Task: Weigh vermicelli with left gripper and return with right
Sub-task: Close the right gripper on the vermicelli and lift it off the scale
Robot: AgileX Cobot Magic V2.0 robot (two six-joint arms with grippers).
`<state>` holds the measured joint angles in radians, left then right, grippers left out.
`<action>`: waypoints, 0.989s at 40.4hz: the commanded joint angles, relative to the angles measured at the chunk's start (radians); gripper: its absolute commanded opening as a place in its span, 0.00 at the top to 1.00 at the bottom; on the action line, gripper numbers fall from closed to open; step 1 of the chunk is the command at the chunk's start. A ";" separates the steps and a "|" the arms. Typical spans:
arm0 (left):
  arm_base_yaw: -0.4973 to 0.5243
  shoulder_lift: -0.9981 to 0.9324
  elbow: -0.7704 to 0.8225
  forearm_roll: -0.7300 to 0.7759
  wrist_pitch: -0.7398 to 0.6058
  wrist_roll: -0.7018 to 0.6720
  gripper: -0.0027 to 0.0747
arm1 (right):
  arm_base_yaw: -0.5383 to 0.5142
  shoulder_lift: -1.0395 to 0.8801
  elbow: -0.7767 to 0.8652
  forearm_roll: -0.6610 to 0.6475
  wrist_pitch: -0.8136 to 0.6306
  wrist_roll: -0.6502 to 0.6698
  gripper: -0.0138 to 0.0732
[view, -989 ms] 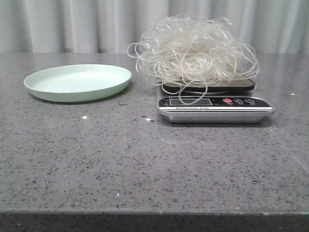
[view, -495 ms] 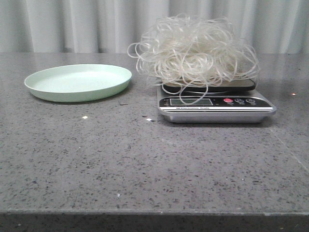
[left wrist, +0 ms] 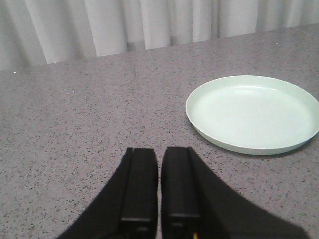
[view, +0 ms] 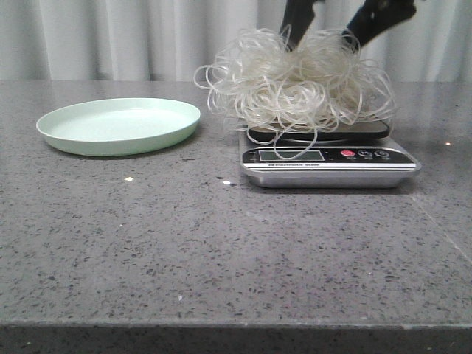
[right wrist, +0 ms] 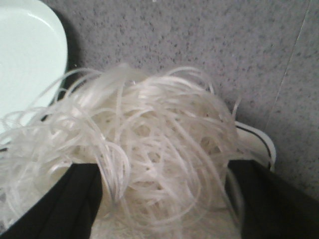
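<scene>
Pale curtains hang behind a speckled grey table [view: 221, 243] that carries only a few things. The vermicelli [view: 295, 77] sits heaped on the platform of a kitchen scale [view: 330, 158] at about two o'clock from the table's middle in the front view, its loops spilling over the platform edge and one strand drooping toward the display. It rests there, it seems, for weighing, and the next step is the return to the pale green plate [view: 118, 125], which lies empty at about ten o'clock, well apart from the scale.

The right hand [view: 324, 26] reaches down from above with its fingers spread, one dark finger on either side of the tangle's crown; in the right wrist view the noodles fill the gap between the two fingers [right wrist: 55, 204]. That straddling pose suits a pinch on the fluffy mass, though no squeeze shows yet.

The left hand [left wrist: 160, 199] has its fingers pressed together, holding nothing, parked low over bare table with the plate at about two o'clock from it.

Open table lies between scale and plate, so a path to the plate looks free. Trailing loops may snag the scale's edge on lifting.
</scene>
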<state>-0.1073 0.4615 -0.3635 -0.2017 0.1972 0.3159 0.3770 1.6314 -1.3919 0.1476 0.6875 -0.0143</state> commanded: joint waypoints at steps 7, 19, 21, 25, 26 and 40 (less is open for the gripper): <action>0.003 0.005 -0.027 -0.009 -0.076 -0.010 0.79 | -0.001 0.043 -0.040 0.007 0.020 -0.003 0.14; 0.003 0.005 -0.027 -0.009 -0.076 -0.010 0.79 | -0.001 0.053 -0.040 0.007 0.029 -0.003 0.51; 0.003 0.005 -0.027 -0.009 -0.076 -0.010 0.79 | -0.001 0.053 -0.040 0.007 0.030 -0.003 0.62; 0.003 0.005 -0.027 -0.009 -0.076 -0.010 0.79 | -0.001 0.052 -0.040 0.007 0.031 -0.003 0.65; 0.003 0.005 -0.027 -0.009 -0.076 -0.010 0.79 | -0.001 0.050 -0.040 0.007 0.031 -0.003 0.66; 0.003 0.005 -0.027 -0.009 -0.076 -0.010 0.79 | -0.001 -0.037 -0.063 0.007 0.024 -0.003 0.67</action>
<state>-0.1073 0.4615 -0.3635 -0.2017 0.1972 0.3159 0.3770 1.6739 -1.4157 0.1653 0.7206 -0.0143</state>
